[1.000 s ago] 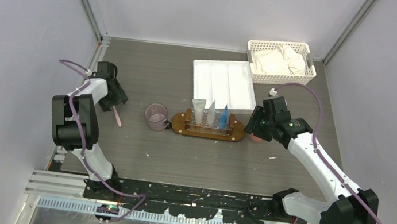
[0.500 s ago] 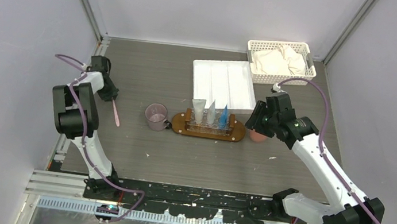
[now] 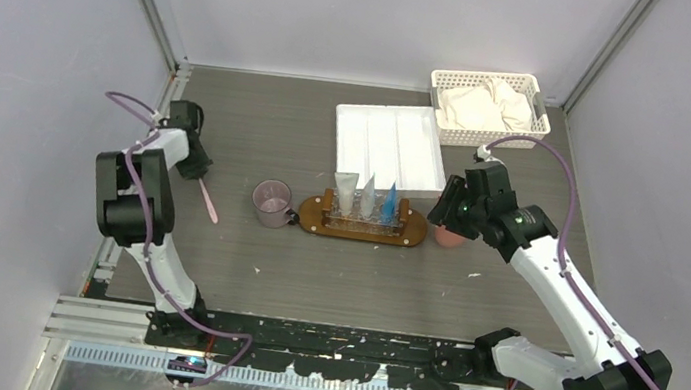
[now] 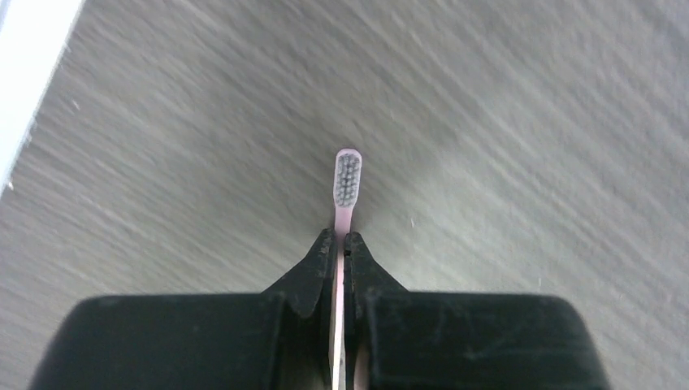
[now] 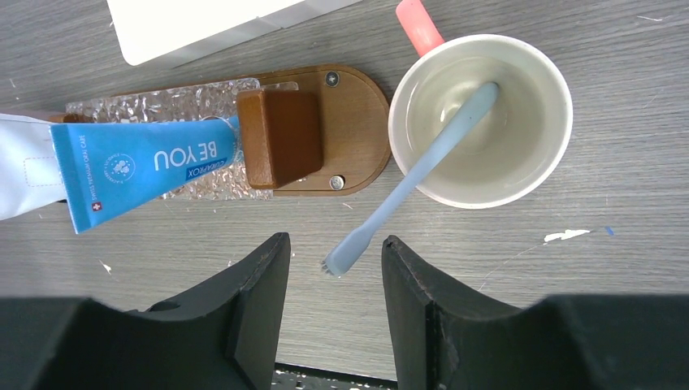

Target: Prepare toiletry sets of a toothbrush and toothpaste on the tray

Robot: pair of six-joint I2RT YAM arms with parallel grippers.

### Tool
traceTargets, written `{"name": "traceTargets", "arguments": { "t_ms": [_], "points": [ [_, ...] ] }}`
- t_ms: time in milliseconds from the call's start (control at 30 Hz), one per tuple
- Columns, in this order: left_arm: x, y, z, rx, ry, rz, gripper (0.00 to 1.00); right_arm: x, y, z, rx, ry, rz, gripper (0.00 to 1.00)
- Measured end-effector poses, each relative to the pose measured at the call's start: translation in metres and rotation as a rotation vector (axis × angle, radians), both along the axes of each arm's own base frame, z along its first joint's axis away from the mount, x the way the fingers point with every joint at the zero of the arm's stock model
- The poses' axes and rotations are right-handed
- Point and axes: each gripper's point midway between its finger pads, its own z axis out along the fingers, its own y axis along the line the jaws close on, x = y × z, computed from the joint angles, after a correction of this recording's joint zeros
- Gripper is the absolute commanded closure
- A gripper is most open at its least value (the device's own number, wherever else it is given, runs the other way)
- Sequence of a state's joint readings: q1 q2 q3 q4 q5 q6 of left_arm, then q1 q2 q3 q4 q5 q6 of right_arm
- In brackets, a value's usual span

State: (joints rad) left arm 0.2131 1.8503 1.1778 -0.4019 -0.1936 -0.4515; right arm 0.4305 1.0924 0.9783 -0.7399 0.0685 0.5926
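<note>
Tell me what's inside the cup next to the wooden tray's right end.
A light blue toothbrush leans in the cup, handle down, head out over the rim. Nothing else shows; the cup's floor under the handle is covered.

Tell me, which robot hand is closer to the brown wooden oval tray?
Right. The right gripper hovers beside the tray; the left gripper, holding a slim pink toothbrush, is far left of it.

The left gripper (image 3: 195,170) sits at the far end of a pink toothbrush (image 3: 209,199), apparently pinching it, though its fingers are too small to read. Three tubes (image 3: 367,198) stand on the brown tray (image 3: 310,217). The right gripper (image 3: 446,223) hovers over a pinkish cup (image 3: 450,237) at the tray's right end.
</note>
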Motion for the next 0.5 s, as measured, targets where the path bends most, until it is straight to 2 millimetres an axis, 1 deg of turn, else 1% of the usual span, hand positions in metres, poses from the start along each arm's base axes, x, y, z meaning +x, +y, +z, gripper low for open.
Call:
{"name": "traceTargets", "arguments": {
  "t_ms": [67,100,167,233,267,300,400,467,500],
  "points": [
    [-0.008,-0.011,0.002,0.0,0.02,-0.023,0.99,0.0,0.0,0.001,0.002,-0.004,0.0,0.49],
    [-0.012,-0.023,0.008,0.009,0.033,-0.052,0.99,0.0,0.0,0.002,0.003,-0.006,0.001,0.5],
    [-0.011,-0.044,0.021,0.021,0.022,-0.111,0.99,0.0,0.0,0.002,0.006,-0.008,0.002,0.5],
    [-0.008,-0.067,0.037,0.041,-0.001,-0.171,0.99,-0.001,0.0,0.003,0.007,-0.01,0.002,0.5],
    [-0.003,-0.083,0.051,0.058,-0.032,-0.215,0.99,-0.001,0.0,0.004,0.008,-0.013,0.002,0.5],
    [-0.001,-0.092,0.06,0.067,-0.053,-0.239,0.99,-0.002,0.0,0.005,0.01,-0.016,0.002,0.5],
    [0.002,-0.128,0.095,0.09,-0.145,-0.323,0.99,-0.003,-0.001,0.009,0.015,-0.029,0.001,0.5],
    [0.0,-0.137,0.113,0.098,-0.188,-0.343,0.99,-0.005,-0.002,0.011,0.014,-0.032,0.0,0.5],
    [-0.002,-0.138,0.121,0.102,-0.21,-0.345,0.97,-0.006,-0.003,0.011,0.013,-0.03,-0.001,0.5]
  ]
}}
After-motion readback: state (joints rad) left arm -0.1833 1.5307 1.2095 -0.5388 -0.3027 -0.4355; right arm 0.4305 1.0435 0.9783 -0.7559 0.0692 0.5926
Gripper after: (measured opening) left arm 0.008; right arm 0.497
